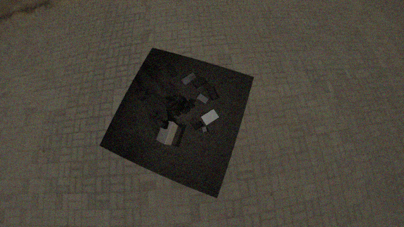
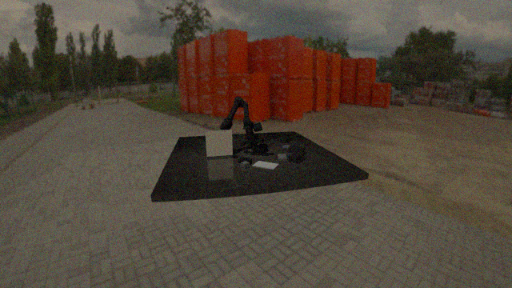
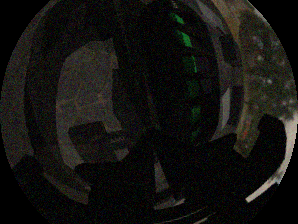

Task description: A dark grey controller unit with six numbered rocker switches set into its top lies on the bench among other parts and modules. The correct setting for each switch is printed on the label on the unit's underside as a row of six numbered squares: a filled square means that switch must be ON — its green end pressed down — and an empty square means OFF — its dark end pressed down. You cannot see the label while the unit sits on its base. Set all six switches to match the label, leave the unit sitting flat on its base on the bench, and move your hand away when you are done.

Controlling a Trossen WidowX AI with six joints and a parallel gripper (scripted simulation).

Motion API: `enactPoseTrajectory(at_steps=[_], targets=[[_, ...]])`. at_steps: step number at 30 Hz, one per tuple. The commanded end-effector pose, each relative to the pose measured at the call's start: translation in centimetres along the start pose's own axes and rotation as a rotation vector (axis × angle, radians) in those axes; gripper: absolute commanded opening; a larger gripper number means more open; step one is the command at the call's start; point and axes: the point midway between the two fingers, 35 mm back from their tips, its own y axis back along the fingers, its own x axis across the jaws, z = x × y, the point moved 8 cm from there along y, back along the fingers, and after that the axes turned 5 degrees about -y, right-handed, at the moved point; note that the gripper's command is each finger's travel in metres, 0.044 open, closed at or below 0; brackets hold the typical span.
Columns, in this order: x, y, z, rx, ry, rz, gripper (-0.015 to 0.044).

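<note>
On the tabletop (image 1: 177, 164) (image 2: 180, 188), the pale box (image 1: 168, 133) (image 2: 218, 143) stands left; beside it, the claw (image 2: 252, 146) (image 3: 149, 131) is closed on the raised controller (image 3: 167, 85), likely stiff, slippery, best gripped across its narrow sides.

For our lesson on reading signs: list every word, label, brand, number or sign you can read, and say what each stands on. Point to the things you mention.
None can be read.
Controller unit (image 3: 167, 95): any switch numbers are too dark and blurred.
Orange stacks (image 2: 290, 80): pale marks, too blurred to read.
</note>
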Motion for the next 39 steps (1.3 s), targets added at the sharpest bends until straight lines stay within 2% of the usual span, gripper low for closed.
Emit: enactPoseTrajectory(at_steps=[1, 39], targets=[[-0.9, -0.1, 0.3, 0.000, 0.013, -0.021, 0.0000], [-2.3, -0.5, 0.0, 0.000, 0.013, -0.022, 0.0000]])
